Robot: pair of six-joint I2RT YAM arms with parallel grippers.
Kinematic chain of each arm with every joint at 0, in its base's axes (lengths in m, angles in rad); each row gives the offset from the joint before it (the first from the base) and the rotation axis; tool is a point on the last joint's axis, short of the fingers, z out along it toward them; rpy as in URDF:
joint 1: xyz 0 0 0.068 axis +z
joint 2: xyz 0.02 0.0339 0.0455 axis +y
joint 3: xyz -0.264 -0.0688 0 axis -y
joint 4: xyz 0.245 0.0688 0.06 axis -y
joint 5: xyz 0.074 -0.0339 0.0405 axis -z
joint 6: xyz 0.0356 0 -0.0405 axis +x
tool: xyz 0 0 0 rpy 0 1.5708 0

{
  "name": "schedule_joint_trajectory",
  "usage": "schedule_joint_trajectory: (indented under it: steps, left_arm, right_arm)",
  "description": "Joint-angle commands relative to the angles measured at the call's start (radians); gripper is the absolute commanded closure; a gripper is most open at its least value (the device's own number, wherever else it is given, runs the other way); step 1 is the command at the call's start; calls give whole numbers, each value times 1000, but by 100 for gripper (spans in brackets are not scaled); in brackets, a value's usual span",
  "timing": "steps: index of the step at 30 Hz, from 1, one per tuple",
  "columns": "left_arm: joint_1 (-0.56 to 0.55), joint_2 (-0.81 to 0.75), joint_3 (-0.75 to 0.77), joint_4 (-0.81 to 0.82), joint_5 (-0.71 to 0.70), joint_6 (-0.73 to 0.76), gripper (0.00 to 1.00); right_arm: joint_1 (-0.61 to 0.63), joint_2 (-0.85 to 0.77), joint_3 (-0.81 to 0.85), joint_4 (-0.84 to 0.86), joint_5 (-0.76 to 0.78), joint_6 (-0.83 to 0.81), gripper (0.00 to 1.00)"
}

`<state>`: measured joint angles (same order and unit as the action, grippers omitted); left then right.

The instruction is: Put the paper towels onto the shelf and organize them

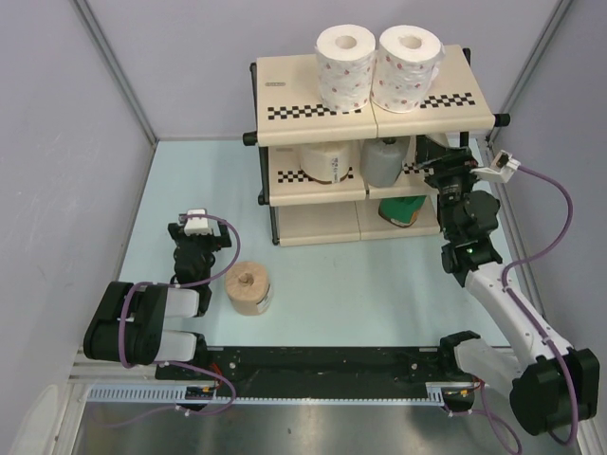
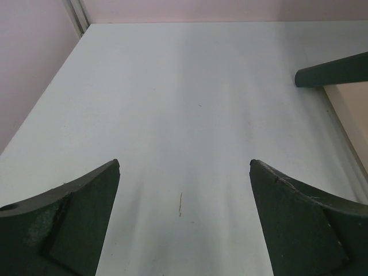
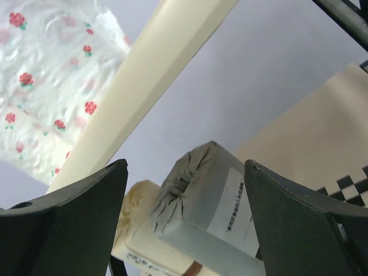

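The shelf (image 1: 313, 98) stands at the back of the table. Two white paper towels with red dots (image 1: 345, 64) (image 1: 410, 64) sit on its top tier. On the middle tier a cream roll (image 1: 325, 159) stands next to a grey roll (image 1: 382, 161), and a green roll (image 1: 403, 210) sits on the bottom tier. A tan roll (image 1: 248, 287) stands on the table. My right gripper (image 1: 429, 159) is open at the middle tier's right end. In the right wrist view the grey roll (image 3: 207, 195) lies just ahead between its spread fingers (image 3: 185, 167). My left gripper (image 1: 193, 235) (image 2: 185, 164) is open over bare table, left of the tan roll.
The left wrist view shows a black shelf foot (image 2: 333, 69) and a beige panel (image 2: 352, 115) at the right. Grey walls (image 1: 57, 142) enclose the table. In the right wrist view the top tier's edge (image 3: 155, 69) runs overhead with a dotted roll (image 3: 46, 86) above it.
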<state>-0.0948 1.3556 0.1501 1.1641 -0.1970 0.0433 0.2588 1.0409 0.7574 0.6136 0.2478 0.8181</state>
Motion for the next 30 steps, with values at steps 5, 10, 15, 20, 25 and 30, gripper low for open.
schedule_joint_trajectory:
  steps: [5, 10, 15, 20, 25, 30]
  left_arm:
    - [4, -15, 12, 36, 21, -8, 0]
    - [4, -15, 12, 37, 21, -5, 0]
    - [4, -15, 12, 37, 21, -6, 0]
    - [4, -15, 12, 37, 21, -5, 0]
    - [4, -13, 12, 37, 21, -6, 0]
    - [4, -15, 12, 37, 21, -6, 0]
  right_arm:
    - [101, -117, 5, -307, 13, -123, 38]
    - [161, -105, 3, -379, 45, -172, 50]
    - [165, -64, 2, -370, 73, -168, 55]
    - [163, -16, 3, -319, 82, -184, 55]
    - [152, 33, 3, -278, 76, -189, 55]
    - [151, 67, 2, -232, 74, -189, 55]
